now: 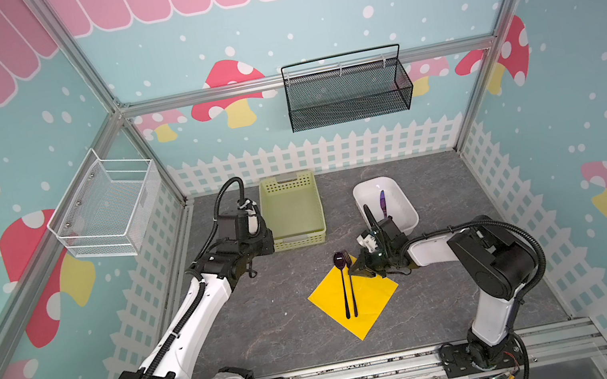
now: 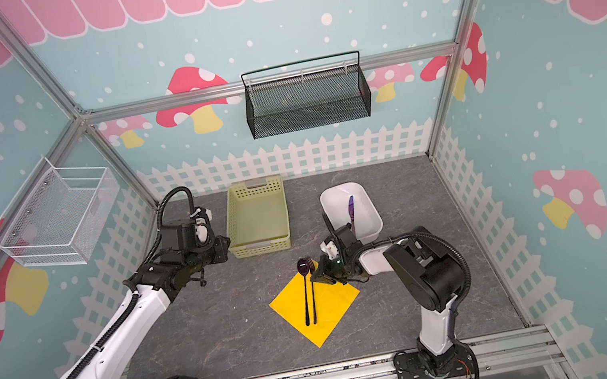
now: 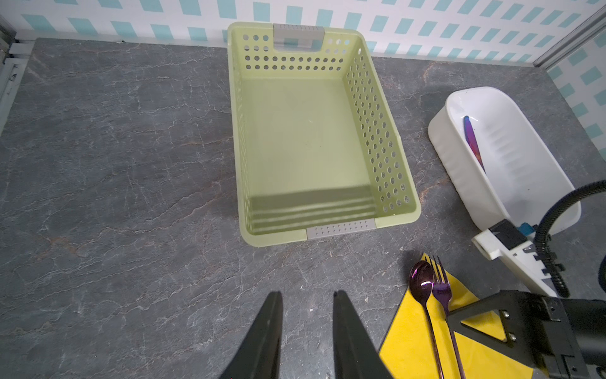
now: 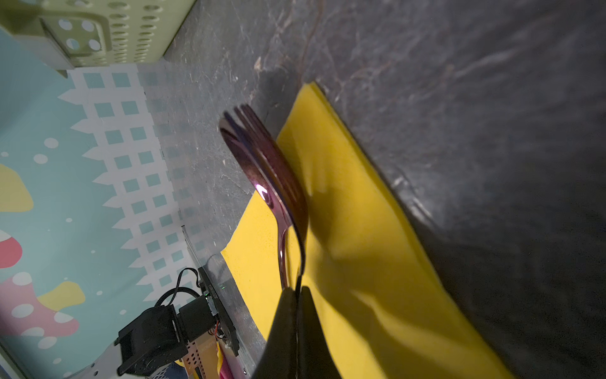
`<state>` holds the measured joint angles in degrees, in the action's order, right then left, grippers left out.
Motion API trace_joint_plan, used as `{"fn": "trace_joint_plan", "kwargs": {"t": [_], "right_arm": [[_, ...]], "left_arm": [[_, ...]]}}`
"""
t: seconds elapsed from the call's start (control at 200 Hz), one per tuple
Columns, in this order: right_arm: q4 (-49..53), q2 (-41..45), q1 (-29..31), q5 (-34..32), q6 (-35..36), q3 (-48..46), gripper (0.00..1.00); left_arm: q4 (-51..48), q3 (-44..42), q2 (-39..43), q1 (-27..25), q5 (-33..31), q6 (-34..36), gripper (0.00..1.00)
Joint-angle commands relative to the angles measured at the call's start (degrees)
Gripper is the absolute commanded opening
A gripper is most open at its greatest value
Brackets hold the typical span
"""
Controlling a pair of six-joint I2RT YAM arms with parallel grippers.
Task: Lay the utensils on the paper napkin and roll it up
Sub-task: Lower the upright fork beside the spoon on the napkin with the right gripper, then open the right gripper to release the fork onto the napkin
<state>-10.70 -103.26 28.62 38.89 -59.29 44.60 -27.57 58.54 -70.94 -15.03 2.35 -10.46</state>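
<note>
clamped tight by the right gripper (image 4: 296,290) at the thin black neck: the fork (image 1: 352,291), lying along the yellow paper napkin (image 1: 374,300) just beside the spoon (image 1: 344,293), heads at the sheet's far corner. resting in the white tub (image 1: 361,188), near that gripper: the purple-blue knife (image 1: 382,202). held partly apart, empty, over bare tabletop (image 3: 131,164) before the green basket (image 3: 370,131): the left gripper (image 3: 308,293).

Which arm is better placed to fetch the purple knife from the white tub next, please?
Right: the right gripper, shut on the fork, is beside the white tub holding the purple knife; the left gripper hovers by the green basket.
</note>
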Motion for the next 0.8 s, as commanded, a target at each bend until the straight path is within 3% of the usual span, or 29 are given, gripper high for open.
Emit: {"fn": "trace_joint_plan", "kwargs": {"t": [0.0,0.796], "right_arm": [[-1.1,-1.1,0.4,1.0,-1.1,0.6,0.0],[-0.2,-0.8,0.6,0.4,-0.3,0.8,0.03]], "left_arm": [[0.0,1.3,0.2,0.3,-0.2,0.4,0.29],[0.0,1.3,0.2,0.3,0.0,0.3,0.29]]}}
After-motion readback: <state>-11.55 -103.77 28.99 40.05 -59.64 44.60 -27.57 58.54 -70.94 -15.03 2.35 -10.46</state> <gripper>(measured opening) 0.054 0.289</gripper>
